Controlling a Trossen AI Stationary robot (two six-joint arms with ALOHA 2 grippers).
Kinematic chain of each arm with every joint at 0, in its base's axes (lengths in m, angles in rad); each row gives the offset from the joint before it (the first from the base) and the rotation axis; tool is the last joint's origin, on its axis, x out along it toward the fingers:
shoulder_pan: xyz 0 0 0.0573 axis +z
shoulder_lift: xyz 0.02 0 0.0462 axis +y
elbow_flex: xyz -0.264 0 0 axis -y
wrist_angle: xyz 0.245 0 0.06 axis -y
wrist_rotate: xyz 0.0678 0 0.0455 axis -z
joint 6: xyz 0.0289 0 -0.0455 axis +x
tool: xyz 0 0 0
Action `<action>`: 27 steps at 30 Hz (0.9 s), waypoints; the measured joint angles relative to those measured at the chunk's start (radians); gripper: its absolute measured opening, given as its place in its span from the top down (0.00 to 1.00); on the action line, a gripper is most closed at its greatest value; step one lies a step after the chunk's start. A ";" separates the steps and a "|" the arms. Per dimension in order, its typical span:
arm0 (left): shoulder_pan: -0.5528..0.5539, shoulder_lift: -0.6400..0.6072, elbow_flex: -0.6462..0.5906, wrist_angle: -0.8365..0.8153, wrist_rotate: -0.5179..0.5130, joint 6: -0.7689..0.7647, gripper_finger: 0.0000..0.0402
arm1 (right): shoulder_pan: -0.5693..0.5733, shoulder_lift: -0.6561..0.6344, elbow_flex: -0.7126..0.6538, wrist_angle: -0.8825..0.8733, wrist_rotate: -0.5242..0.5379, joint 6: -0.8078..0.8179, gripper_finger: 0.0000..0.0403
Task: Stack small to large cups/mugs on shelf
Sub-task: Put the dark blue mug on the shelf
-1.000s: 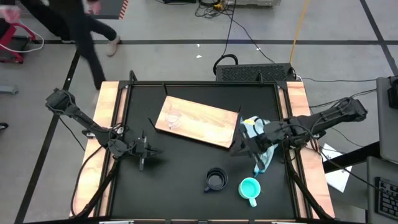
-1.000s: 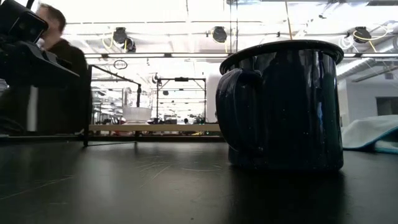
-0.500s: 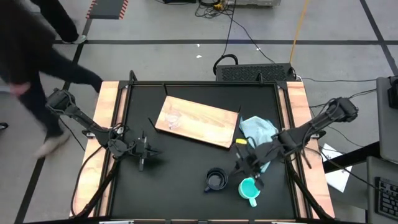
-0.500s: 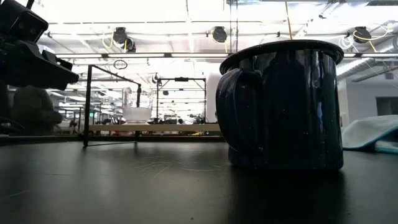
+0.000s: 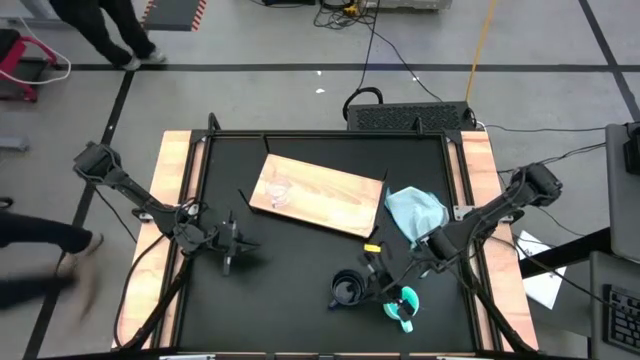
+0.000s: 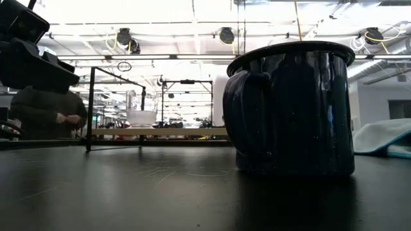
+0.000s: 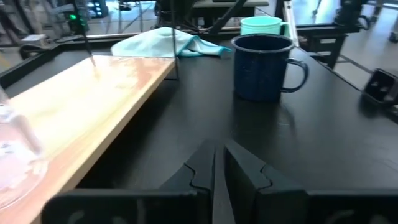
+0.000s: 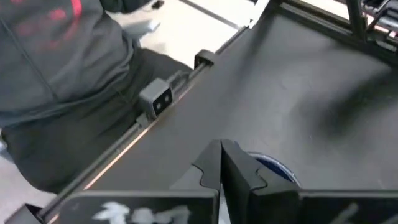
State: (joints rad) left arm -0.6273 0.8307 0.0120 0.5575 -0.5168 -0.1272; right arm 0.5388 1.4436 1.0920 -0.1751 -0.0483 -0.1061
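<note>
Your right hand (image 5: 385, 283) hangs well above the near part of the counter (image 5: 300, 270), over the dark blue mug, with its fingers (image 8: 233, 168) pressed together and holding nothing. Your left hand (image 5: 230, 247) waits near the counter's left side, also closed and empty. The clear glass cup (image 5: 278, 191) stands upright on the left end of the wooden shelf (image 5: 330, 200). The two mugs sit side by side on the counter, well in front of the shelf. A pale blue cloth (image 5: 415, 212) lies just right of the shelf.
</note>
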 joint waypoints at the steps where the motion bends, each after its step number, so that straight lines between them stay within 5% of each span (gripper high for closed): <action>1: 0.000 0.000 0.000 0.000 0.013 0.000 0.91 | 0.000 0.002 0.000 -0.004 0.000 0.000 1.00; 18: 0.000 0.000 0.000 0.000 0.046 -0.005 0.91 | -0.015 0.066 0.000 -0.019 0.000 0.015 0.69; 27: 0.000 0.000 0.000 0.000 0.046 -0.005 0.91 | -0.015 0.103 -0.009 -0.032 0.000 0.008 0.67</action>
State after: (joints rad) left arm -0.6270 0.8310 0.0124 0.5579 -0.4709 -0.1326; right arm 0.5236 1.5469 1.0828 -0.2072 -0.0479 -0.0982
